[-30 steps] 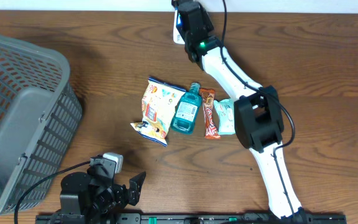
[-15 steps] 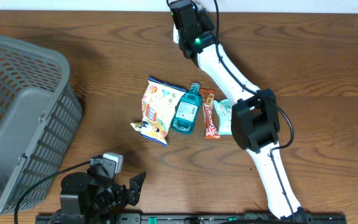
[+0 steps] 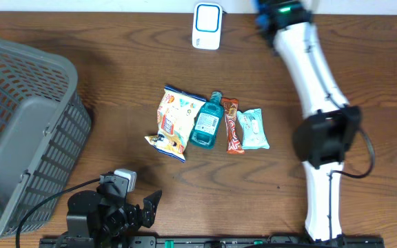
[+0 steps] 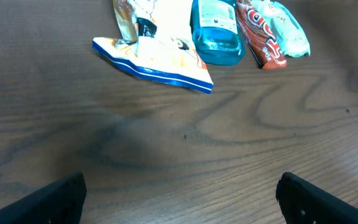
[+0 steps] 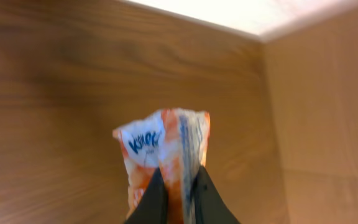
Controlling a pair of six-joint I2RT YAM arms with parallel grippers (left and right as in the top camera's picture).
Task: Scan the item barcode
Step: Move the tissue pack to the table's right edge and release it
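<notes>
My right gripper (image 5: pixel 180 186) is shut on an orange and white snack packet (image 5: pixel 163 146), which sticks up between the fingers over the table's far right corner. In the overhead view the right arm (image 3: pixel 307 62) reaches to the far edge, right of the white and blue scanner (image 3: pixel 207 25); the packet is hidden there. My left gripper (image 4: pixel 182 205) stands open and empty near the front edge, with the left arm (image 3: pixel 109 210) low at the front left.
A row of items lies mid-table: a yellow chip bag (image 3: pixel 173 122), a teal bottle (image 3: pixel 207 120), a red-brown bar (image 3: pixel 232 125) and a pale teal packet (image 3: pixel 253 129). A grey basket (image 3: pixel 60 148) stands at the left.
The right arm has swung from over the scanner to the right along the far edge, uncovering the scanner. The left arm has not moved.
</notes>
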